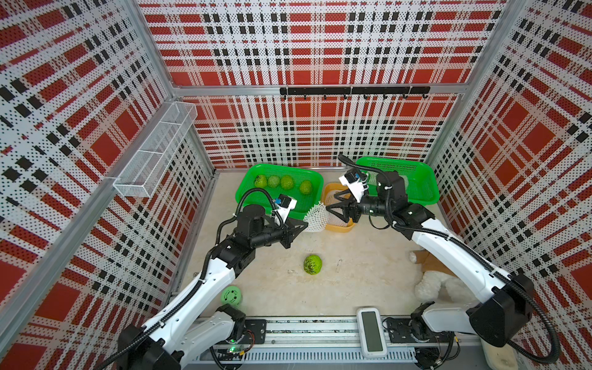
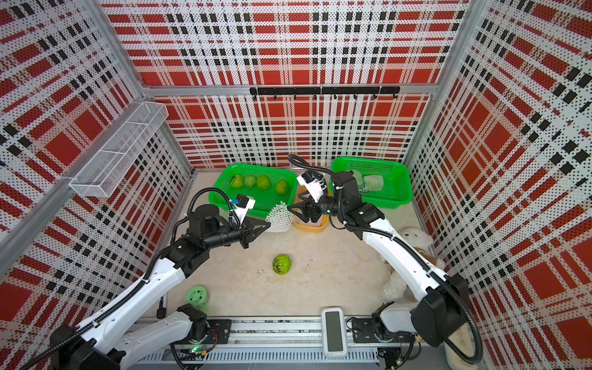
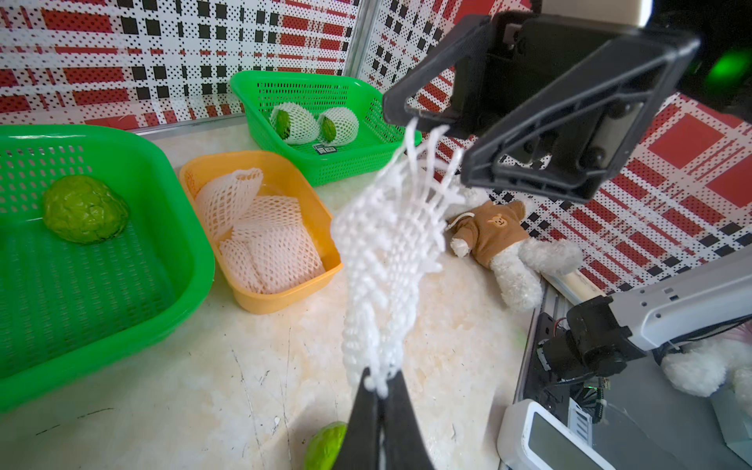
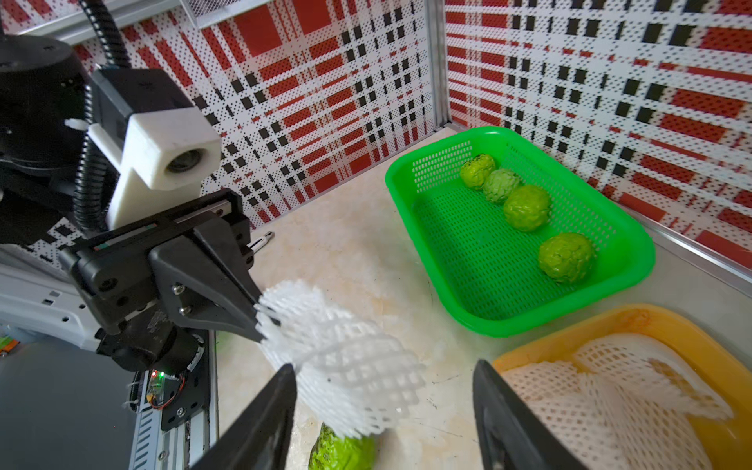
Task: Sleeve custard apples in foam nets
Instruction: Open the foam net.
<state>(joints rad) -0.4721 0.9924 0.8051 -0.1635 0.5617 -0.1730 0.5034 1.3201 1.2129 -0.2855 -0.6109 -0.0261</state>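
My left gripper (image 1: pixel 306 224) (image 3: pixel 380 376) is shut on one end of a white foam net (image 1: pixel 315 217) (image 3: pixel 386 260), which hangs above the table. My right gripper (image 1: pixel 331 201) (image 4: pixel 384 366) stands open at the net's other end, which lies loose between its jaws. A bare custard apple (image 1: pixel 312 264) (image 4: pixel 342 451) lies on the table below. Several more custard apples (image 1: pixel 286 182) (image 4: pixel 527 207) sit in the left green basket (image 1: pixel 238 192). Two sleeved custard apples (image 3: pixel 295 122) lie in the right green basket (image 1: pixel 426 189). Spare foam nets (image 3: pixel 260 232) fill the yellow tub (image 3: pixel 260 303).
A plush bear (image 1: pixel 442 285) lies under the right arm. A smooth green holed ball (image 1: pixel 231 296) sits by the left arm's base. A white timer (image 1: pixel 371 331) rests on the front rail. A wire shelf (image 1: pixel 153 153) hangs on the left wall.
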